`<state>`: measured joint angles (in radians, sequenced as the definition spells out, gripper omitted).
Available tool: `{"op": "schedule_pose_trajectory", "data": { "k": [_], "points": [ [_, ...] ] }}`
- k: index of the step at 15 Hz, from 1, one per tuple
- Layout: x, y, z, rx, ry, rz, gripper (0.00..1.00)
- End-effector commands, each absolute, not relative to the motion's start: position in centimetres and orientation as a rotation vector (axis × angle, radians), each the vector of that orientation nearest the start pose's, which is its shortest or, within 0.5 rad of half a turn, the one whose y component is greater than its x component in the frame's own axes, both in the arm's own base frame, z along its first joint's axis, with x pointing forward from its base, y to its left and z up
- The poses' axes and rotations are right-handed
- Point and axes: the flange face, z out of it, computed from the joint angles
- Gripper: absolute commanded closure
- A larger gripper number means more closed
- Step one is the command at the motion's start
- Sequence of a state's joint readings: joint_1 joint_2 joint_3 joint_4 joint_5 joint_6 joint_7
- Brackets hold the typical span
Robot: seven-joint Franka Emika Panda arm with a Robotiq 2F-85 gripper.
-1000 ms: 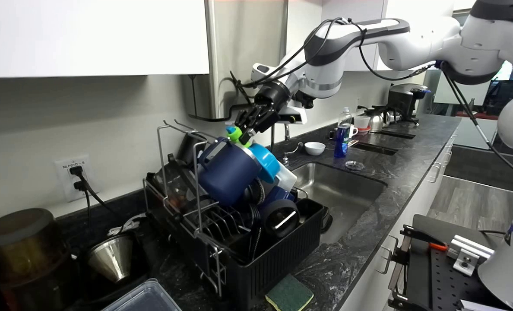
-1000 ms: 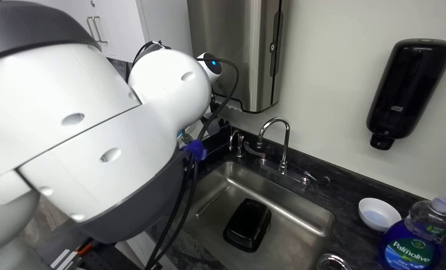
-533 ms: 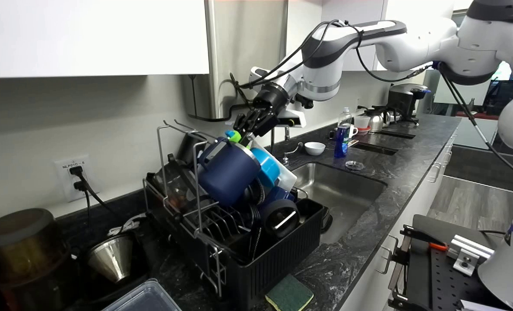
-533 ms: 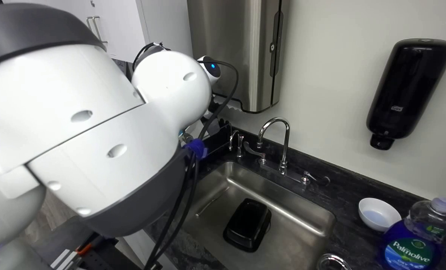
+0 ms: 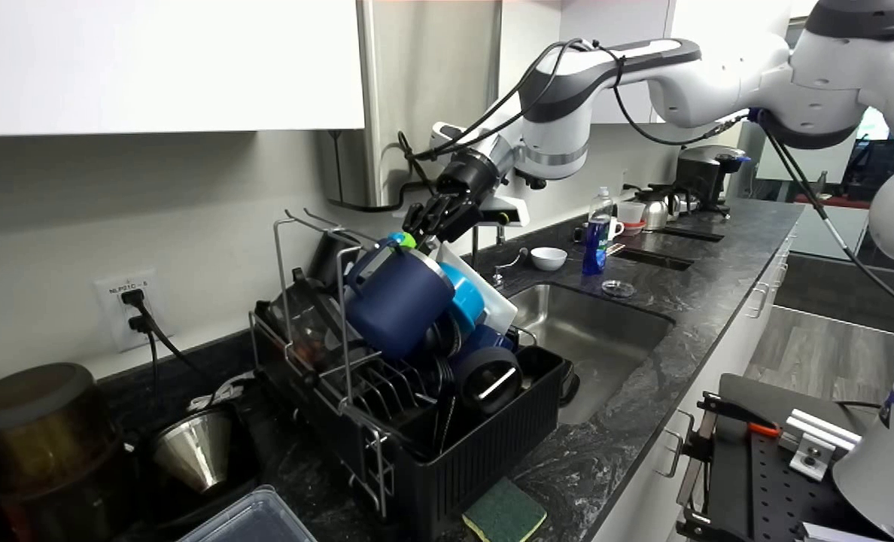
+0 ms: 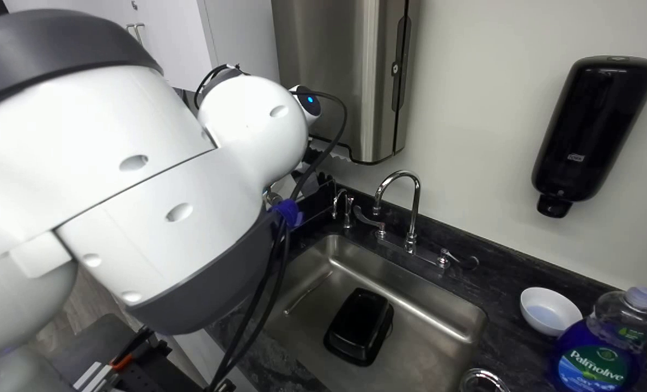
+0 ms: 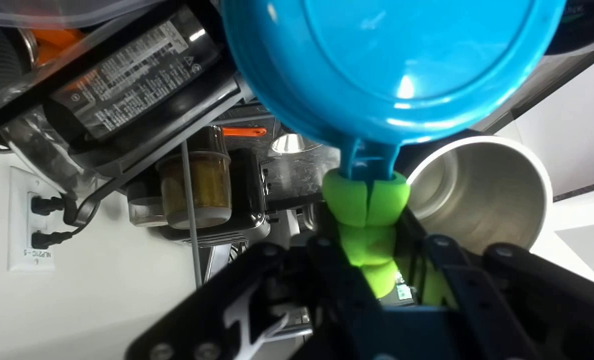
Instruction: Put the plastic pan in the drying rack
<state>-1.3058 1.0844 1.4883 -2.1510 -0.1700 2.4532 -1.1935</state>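
Cyan and green are noted on the plastic pan (image 7: 402,65), against black and navy.
The pan is seen as glossy cyan with a self-coloured ring; its handle (image 7: 347,200) is coloured lime green. The gripper (image 7: 369,225) is finished in black, the arm (image 5: 688,94) in white banded with dark grey. The drying rack (image 5: 485,455) is finished in black, its tray side lined with vertical ribs. Navy blue is found on the large pot (image 5: 398,305). The countertop (image 5: 612,429) is veined pale grey over black. Green edged with yellow is observed on the sponge (image 5: 503,506). The soap bottle (image 6: 596,356) is seen as blue, labelled in green and blue.
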Motion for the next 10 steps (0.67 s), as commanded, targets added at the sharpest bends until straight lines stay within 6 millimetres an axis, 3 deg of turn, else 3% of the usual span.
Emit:
{"op": "schedule_pose_trajectory", "data": {
  "k": [1, 10],
  "points": [
    [57.9, 2.8, 33.2, -1.786, -1.395, -0.846, 0.92],
    [58.4, 1.4, 32.8, -1.73, -1.366, -0.837, 0.92]
  ]
}}
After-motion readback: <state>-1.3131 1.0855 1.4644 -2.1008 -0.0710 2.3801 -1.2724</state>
